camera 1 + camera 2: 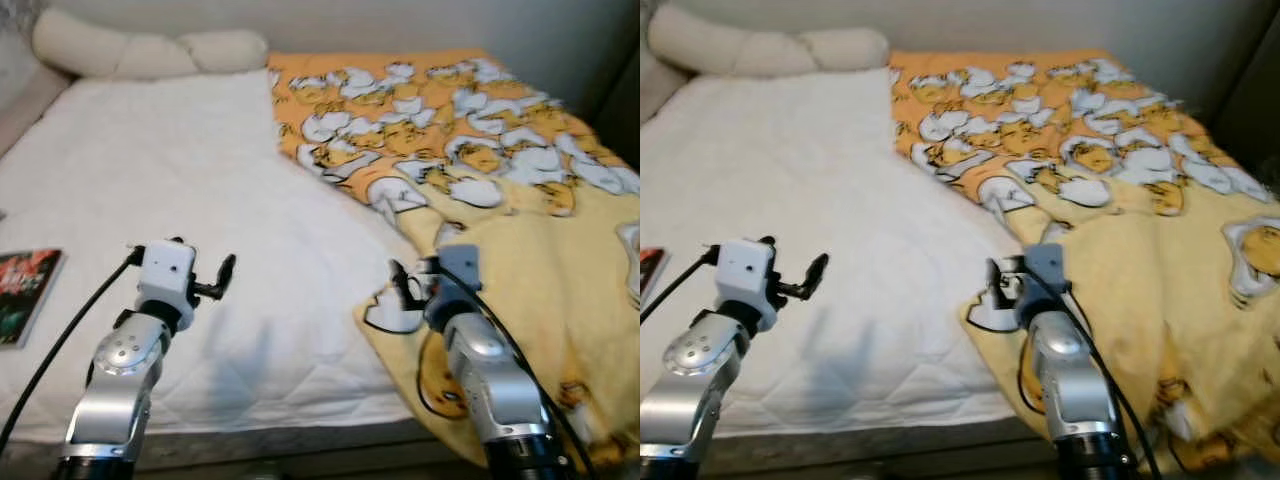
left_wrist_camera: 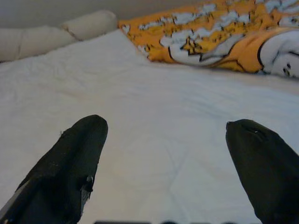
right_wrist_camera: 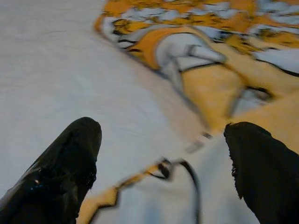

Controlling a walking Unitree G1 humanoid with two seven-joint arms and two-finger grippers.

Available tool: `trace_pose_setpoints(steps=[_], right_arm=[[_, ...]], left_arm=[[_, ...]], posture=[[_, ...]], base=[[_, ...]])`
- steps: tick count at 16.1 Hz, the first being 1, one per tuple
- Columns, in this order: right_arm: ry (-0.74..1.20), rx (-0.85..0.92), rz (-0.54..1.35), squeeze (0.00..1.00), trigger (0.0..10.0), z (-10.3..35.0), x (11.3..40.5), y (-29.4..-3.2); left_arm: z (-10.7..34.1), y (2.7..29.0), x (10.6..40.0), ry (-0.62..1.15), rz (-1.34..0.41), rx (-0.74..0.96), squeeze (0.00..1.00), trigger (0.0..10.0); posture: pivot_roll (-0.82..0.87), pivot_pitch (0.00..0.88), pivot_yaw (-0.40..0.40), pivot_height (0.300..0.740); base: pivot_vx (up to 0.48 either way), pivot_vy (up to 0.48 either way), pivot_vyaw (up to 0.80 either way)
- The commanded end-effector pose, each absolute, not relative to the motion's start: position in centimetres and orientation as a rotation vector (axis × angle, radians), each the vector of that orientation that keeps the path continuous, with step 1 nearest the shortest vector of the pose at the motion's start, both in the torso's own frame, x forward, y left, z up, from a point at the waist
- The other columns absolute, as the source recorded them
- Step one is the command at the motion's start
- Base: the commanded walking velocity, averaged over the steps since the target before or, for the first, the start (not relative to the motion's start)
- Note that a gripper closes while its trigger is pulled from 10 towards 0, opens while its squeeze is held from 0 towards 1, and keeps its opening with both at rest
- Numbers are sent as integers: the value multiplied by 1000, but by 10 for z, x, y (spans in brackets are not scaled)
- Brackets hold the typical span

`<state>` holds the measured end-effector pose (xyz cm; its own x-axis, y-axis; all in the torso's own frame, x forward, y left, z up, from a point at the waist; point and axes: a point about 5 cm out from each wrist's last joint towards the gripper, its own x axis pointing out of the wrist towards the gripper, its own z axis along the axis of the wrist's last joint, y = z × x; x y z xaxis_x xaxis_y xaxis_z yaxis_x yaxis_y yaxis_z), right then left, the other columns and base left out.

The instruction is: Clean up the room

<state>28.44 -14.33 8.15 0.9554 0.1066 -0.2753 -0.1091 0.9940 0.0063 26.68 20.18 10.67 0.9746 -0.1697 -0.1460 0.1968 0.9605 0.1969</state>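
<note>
Hovering over the blanket's [image 1: 520, 200] edge on the bed [image 1: 180, 180].
Right gripper [image 3: 161, 168] fingers [image 3: 70, 158] wide, blanket between them; left gripper [image 2: 163, 163] wide over bare sheet.

Two silver metal arms with rounded jointed segments, left arm [image 1: 120, 370] topped by a white boxy wrist block, right arm [image 1: 485, 375] by a grey one, black cables trailing along each, long black matte fingers [image 2: 60, 177]

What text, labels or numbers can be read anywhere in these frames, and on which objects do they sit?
No text can be read.
Book at the left edge of the bed: its dark red cover may carry print, but it is too blurred to read.
Blanket: cartoon pattern only, no lettering visible.
Left gripper and right gripper: no visible markings.
</note>
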Motion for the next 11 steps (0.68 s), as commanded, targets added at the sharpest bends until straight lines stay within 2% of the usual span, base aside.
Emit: trace_pose_setpoints(steps=[1,2,5,10,11], right_arm=[[296,-26,96,784,10000,79,283,-152],[294,-46,128,800,10000,80,285,-151],[314,-69,206,1000,10000,78,288,-147],[530,-167,377,1000,10000,48,308,-132],[576,-189,415,522,10000,40,311,-126]], left_arm=[[106,195,267,130,-223,212,0,10000],[106,196,267,134,-222,217,0,10000],[104,196,266,159,-248,235,0,10000],[98,188,260,253,-533,316,0,10000],[97,187,257,282,-608,337,0,10000]], posture=[[150,0,20,740],[153,0,18,740],[158,0,16,740],[173,0,16,740],[180,0,18,740]], base=[[0,0,0],[0,0,0],[0,0,0],[0,0,0],[0,0,0]])
